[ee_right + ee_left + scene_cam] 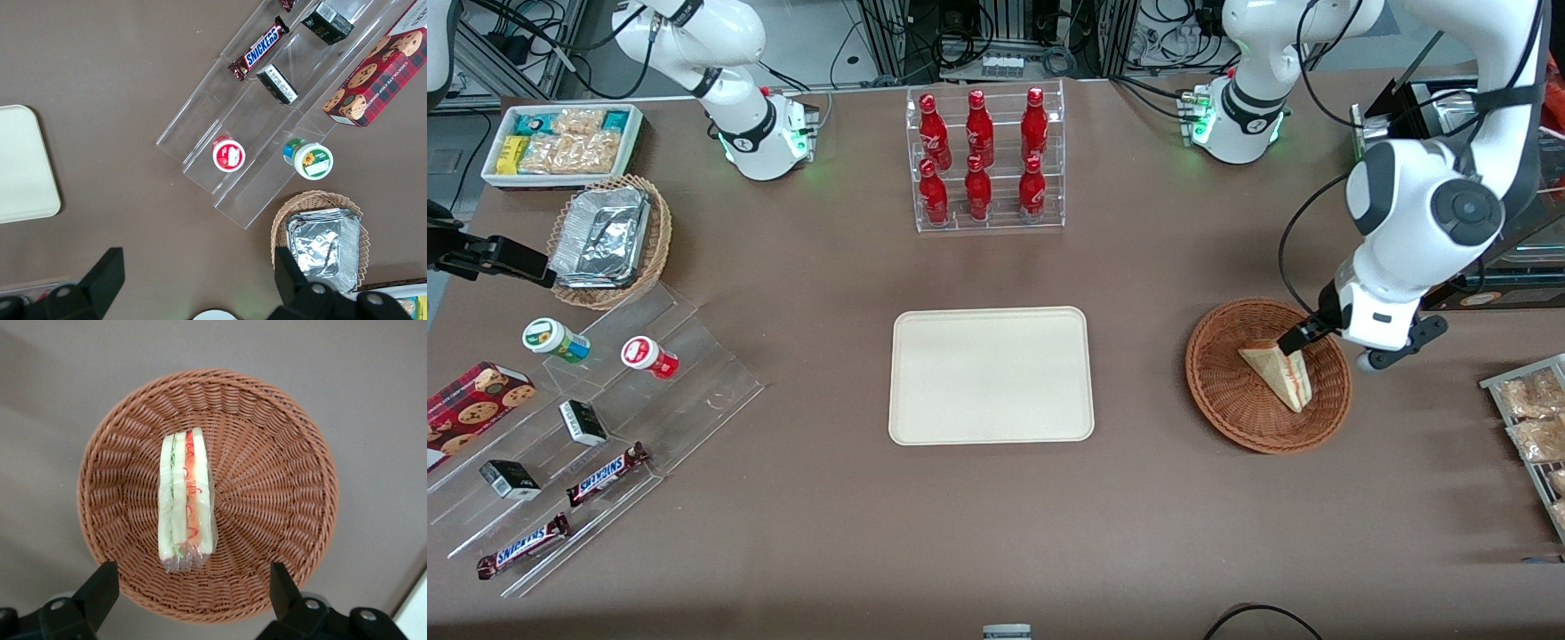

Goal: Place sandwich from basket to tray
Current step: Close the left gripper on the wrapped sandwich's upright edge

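Note:
The sandwich (1276,373) lies on its side in the round reddish-brown basket (1227,396), toward the working arm's end of the table. In the left wrist view the sandwich (185,500) shows its red, white and green edge in the middle of the basket (280,487). My left gripper (1301,342) hangs well above the basket, not yet over the sandwich. It is open and empty (193,593), with its fingers (100,587) wide apart and above the basket rim. The cream tray (991,373) lies flat at the table's middle, beside the basket, with nothing on it. Its corner shows in the right wrist view (20,167).
A clear rack of red bottles (987,160) stands farther from the camera than the tray. Toward the parked arm's end are a tan basket of foil containers (609,240), a white snack bin (560,142) and clear display steps (587,418). Snack packets (1534,418) lie at the working arm's end.

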`<control>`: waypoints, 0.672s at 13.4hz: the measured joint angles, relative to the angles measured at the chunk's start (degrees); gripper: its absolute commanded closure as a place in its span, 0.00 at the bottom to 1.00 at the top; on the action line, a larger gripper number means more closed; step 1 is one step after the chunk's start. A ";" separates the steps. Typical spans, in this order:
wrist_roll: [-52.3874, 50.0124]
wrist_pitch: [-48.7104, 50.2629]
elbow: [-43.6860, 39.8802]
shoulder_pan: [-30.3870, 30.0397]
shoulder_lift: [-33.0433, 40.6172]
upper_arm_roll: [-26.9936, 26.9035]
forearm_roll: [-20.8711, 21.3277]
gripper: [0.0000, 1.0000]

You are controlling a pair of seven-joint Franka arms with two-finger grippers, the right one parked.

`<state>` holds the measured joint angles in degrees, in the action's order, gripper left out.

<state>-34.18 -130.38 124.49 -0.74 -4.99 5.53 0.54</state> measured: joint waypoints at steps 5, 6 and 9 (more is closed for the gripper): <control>-0.73 -3.97 1.22 -0.01 -5.52 0.00 0.00 0.00; -0.78 -4.82 1.26 -0.01 -6.53 0.00 0.00 0.00; -0.83 -7.31 1.30 -0.01 -9.48 0.00 0.00 0.09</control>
<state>-35.02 -137.69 125.79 -0.75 -14.47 5.53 0.54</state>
